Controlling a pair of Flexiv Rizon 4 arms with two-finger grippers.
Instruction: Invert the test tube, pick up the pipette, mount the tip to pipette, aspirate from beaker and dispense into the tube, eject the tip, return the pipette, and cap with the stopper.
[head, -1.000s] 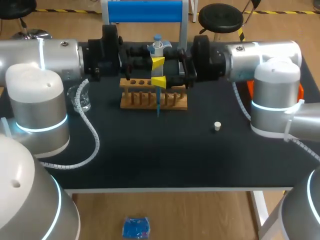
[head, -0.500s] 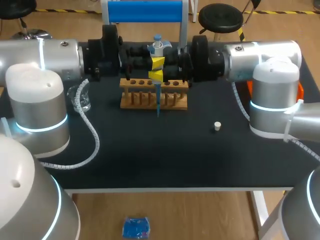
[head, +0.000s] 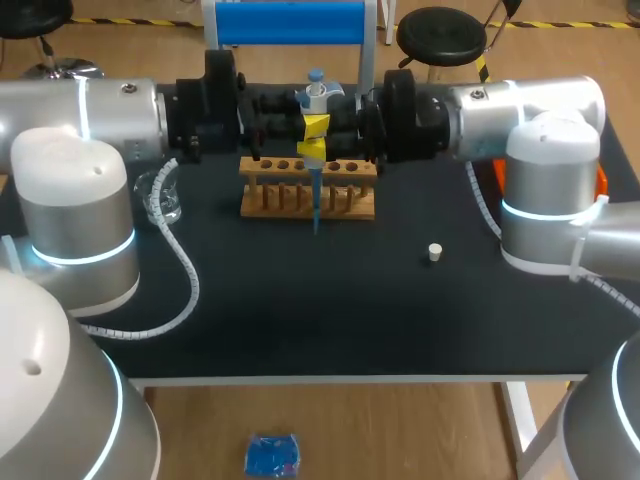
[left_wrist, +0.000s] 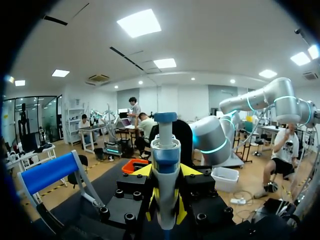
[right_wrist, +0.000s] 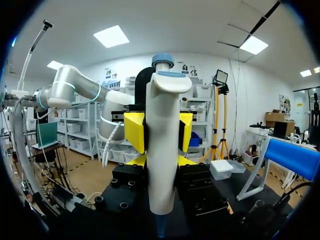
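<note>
Pipette (head: 315, 98): L gripper (left_wrist: 166, 212), prob. R gripper (right_wrist: 161, 162)

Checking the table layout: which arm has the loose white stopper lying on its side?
The right arm: the stopper lies right of the rack, beside that arm; the left arm has the beaker beside it.

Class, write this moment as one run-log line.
left gripper: shut on white blue-capped pipette | right gripper: shut on it | pipette: above wooden test-tube rack | small white stopper: on black table

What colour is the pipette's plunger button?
Blue button on white pipette; clearest in left wrist view.
</note>
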